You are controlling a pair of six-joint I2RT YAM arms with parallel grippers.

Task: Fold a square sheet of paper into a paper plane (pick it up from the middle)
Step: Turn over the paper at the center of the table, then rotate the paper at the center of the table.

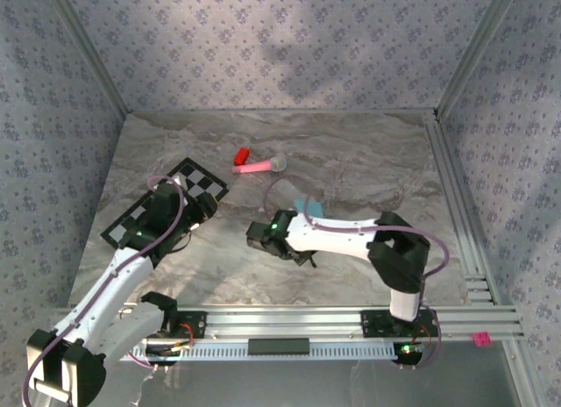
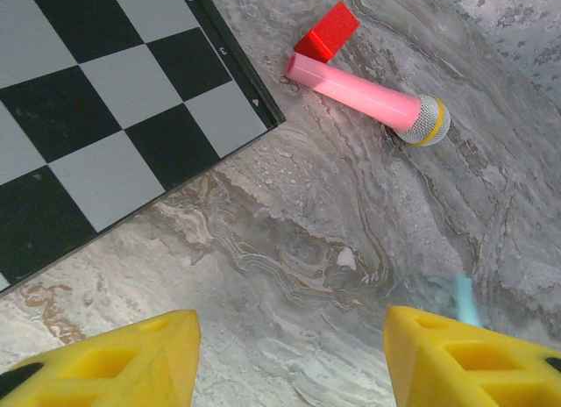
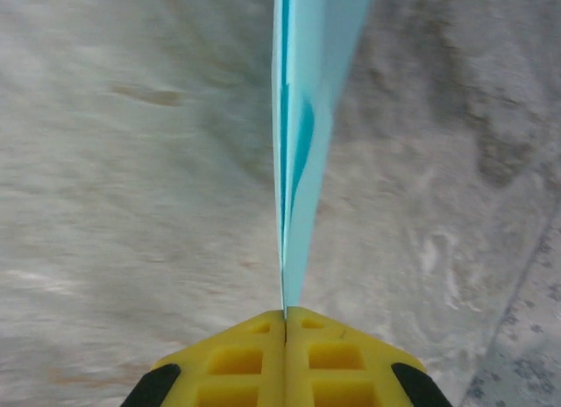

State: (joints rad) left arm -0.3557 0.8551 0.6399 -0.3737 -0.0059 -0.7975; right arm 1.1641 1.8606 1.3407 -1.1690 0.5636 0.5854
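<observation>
Right pincer closed on the paper plane, its folded light-blue layers running edge-on from the fingertips, near the middle of the bench. Left pincer open above bare bench beside the checkered mat, toward the left edge. Pink stick toy touches red block farther back.

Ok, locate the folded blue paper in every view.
Top external: folded blue paper near centre, below-right of the pink toy microphone.
Left wrist: blue sliver, lower right.
Right wrist: upright mid-frame, pinched by the right gripper.
Shared landmark: the microphone in the first two; marble tabletop throughout.
</observation>
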